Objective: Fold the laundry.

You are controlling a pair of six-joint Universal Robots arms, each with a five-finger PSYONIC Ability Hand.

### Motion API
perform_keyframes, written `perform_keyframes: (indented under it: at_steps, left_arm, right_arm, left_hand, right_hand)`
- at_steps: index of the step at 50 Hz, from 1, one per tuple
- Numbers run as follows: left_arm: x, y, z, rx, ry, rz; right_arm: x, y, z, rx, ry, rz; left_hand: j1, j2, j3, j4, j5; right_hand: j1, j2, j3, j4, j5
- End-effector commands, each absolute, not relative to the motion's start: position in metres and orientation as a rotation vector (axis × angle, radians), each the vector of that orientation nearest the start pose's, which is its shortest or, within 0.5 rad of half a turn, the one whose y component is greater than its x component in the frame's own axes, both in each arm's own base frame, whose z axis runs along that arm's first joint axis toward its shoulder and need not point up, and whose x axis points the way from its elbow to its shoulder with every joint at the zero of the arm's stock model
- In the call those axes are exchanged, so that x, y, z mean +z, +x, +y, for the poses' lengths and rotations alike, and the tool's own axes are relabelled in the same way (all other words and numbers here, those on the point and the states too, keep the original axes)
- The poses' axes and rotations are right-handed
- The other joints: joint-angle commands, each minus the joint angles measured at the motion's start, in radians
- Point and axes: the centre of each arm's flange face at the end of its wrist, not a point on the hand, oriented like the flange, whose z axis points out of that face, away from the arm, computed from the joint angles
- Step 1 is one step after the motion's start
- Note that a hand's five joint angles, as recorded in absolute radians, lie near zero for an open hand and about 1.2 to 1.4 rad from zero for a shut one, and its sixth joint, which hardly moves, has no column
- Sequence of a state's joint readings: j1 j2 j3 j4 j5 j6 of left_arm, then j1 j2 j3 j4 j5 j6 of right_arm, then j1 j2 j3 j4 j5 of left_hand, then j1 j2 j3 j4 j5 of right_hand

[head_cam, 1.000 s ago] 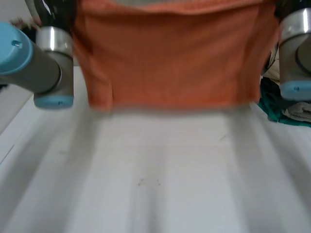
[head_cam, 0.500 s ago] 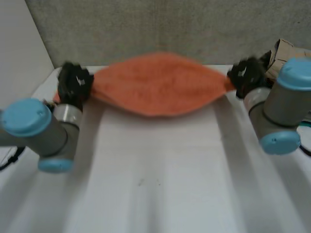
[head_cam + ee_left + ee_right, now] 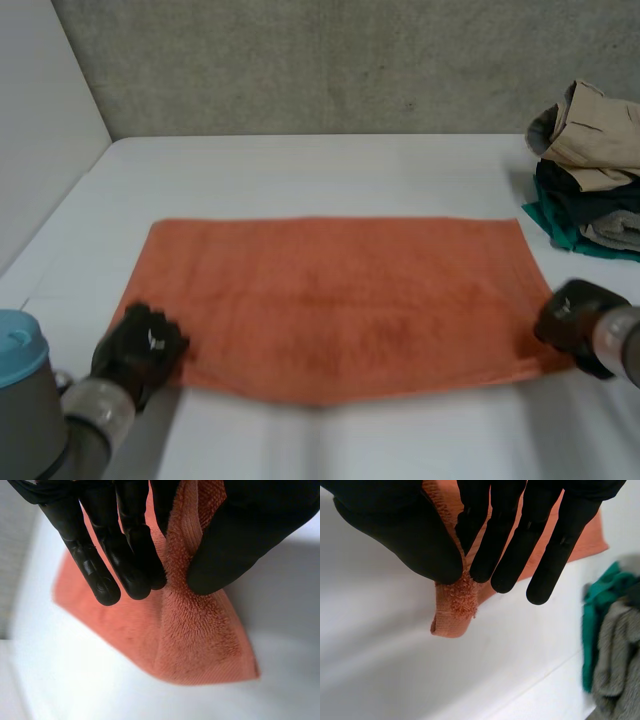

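The rectangular orange terry towel [image 3: 335, 300] lies spread flat; no fold is made yet. The left hand [image 3: 140, 352] and right hand [image 3: 572, 315] each pinch one near corner.

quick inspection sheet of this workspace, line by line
surface: white table, bare around the cloth
job's things: orange towel spread flat, long side across the table; pile of clothes at the table's right edge, apart from the towel
clutter: nothing seen
hands: left hand pinches the towel's near left corner between thumb and fingers; right hand pinches the near right corner likewise
cables: nothing seen
surroundings: grey wall behind the table, pale panel on the left
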State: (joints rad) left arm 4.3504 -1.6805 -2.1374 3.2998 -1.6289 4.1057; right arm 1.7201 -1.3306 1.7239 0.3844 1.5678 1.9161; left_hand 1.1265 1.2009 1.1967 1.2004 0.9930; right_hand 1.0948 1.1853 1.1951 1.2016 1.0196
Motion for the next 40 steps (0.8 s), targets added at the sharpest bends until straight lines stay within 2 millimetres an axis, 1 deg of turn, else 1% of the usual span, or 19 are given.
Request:
perform_keyframes:
  at_steps: [1,5,6,7,9,10,13,14,18,21,22,26,33,34,35,36,37,38,40]
  left_arm:
    - [0.148,-0.195,-0.152,-1.167,1.576,2.062]
    - [0.164,-0.207,-0.183,-1.346,1.480,1.976]
    - [0.167,-0.212,-0.196,-1.409,1.445,1.938]
    - [0.169,-0.215,-0.204,-1.452,1.423,1.913]
    - [0.171,-0.221,-0.218,-1.514,1.383,1.873]
    - [0.173,-0.226,-0.232,-1.577,1.341,1.830]
    - [0.167,-0.235,-0.251,-1.640,1.302,1.779]
    - [0.161,-0.240,-0.263,-1.671,1.285,1.740]
    - [0.149,-0.257,-0.288,-1.752,1.244,1.653]
    - [0.138,-0.266,-0.302,-1.766,1.234,1.614]
    - [0.132,-0.269,-0.312,-1.764,1.221,1.587]
    - [0.116,-0.275,-0.331,-1.713,1.208,1.543]
    - [0.106,-0.292,-0.346,-1.714,1.220,1.460]
    - [0.106,-0.294,-0.349,-1.717,1.217,1.451]
    - [0.105,-0.295,-0.350,-1.718,1.216,1.446]
    - [0.106,-0.296,-0.349,-1.723,1.214,1.443]
    - [0.107,-0.297,-0.350,-1.727,1.210,1.440]
    - [0.109,-0.301,-0.347,-1.744,1.213,1.432]
    - [0.111,-0.305,-0.343,-1.761,1.223,1.421]
  right_arm:
    - [0.173,0.161,-0.234,-1.140,-2.141,2.585]
    - [0.177,0.165,-0.262,-1.392,-2.071,2.604]
    - [0.179,0.167,-0.276,-1.527,-2.013,2.608]
    - [0.179,0.169,-0.283,-1.591,-1.981,2.604]
    - [0.176,0.173,-0.295,-1.684,-1.924,2.596]
    - [0.172,0.178,-0.305,-1.763,-1.875,2.574]
    - [0.163,0.187,-0.319,-1.844,-1.831,2.540]
    - [0.159,0.191,-0.325,-1.884,-1.815,2.520]
    - [0.151,0.202,-0.342,-2.000,-1.804,2.457]
    - [0.146,0.208,-0.355,-2.074,-1.787,2.422]
    - [0.143,0.210,-0.364,-2.125,-1.776,2.403]
    - [0.136,0.216,-0.384,-2.231,-1.760,2.355]
    - [0.122,0.223,-0.408,-2.292,-1.740,2.337]
    - [0.120,0.222,-0.412,-2.298,-1.728,2.363]
    - [0.119,0.222,-0.413,-2.301,-1.719,2.378]
    - [0.119,0.223,-0.413,-2.304,-1.717,2.384]
    - [0.120,0.224,-0.413,-2.307,-1.704,2.397]
    - [0.121,0.226,-0.411,-2.310,-1.683,2.418]
    - [0.122,0.229,-0.407,-2.303,-1.673,2.429]
  left_hand:
    - [0.270,0.195,0.200,0.196,0.229]
    - [0.270,0.195,0.200,0.196,0.229]
    - [0.270,0.195,0.200,0.196,0.229]
    - [0.270,0.195,0.200,0.196,0.229]
    - [0.270,0.195,0.200,0.196,0.229]
    - [0.270,0.195,0.200,0.196,0.229]
    - [0.270,0.195,0.200,0.196,0.229]
    - [0.270,0.195,0.200,0.196,0.229]
    - [0.270,0.195,0.200,0.196,0.229]
    - [0.270,0.195,0.200,0.196,0.229]
    - [0.270,0.195,0.200,0.196,0.229]
    - [0.270,0.195,0.200,0.196,0.229]
    - [0.270,0.195,0.200,0.196,0.229]
    - [0.224,0.149,0.153,0.150,0.183]
    - [0.011,-0.063,-0.059,-0.063,-0.030]
    - [-0.203,-0.278,-0.273,-0.277,-0.244]
    - [-0.516,-0.591,-0.587,-0.590,-0.557]
    - [-0.952,-1.026,-1.022,-1.026,-0.993]
    - [-0.934,-1.008,-1.004,-1.008,-0.975]
  right_hand:
    - [0.302,0.211,0.201,0.195,0.202]
    - [0.302,0.211,0.201,0.195,0.202]
    - [0.302,0.211,0.201,0.195,0.202]
    - [0.302,0.211,0.201,0.195,0.202]
    - [0.302,0.211,0.201,0.195,0.202]
    - [0.302,0.211,0.201,0.195,0.202]
    - [0.302,0.211,0.201,0.195,0.202]
    - [0.302,0.211,0.201,0.195,0.202]
    - [0.302,0.211,0.201,0.195,0.202]
    - [0.302,0.211,0.201,0.195,0.202]
    - [0.302,0.211,0.201,0.195,0.202]
    - [0.302,0.211,0.201,0.195,0.202]
    - [0.302,0.211,0.201,0.195,0.202]
    - [-0.232,-0.323,-0.333,-0.339,-0.332]
    - [-0.534,-0.625,-0.634,-0.641,-0.633]
    - [-0.714,-0.805,-0.815,-0.821,-0.814]
    - [-0.908,-0.999,-1.008,-1.015,-1.007]
    - [-0.920,-1.011,-1.021,-1.027,-1.020]
    - [-0.920,-1.011,-1.021,-1.027,-1.020]
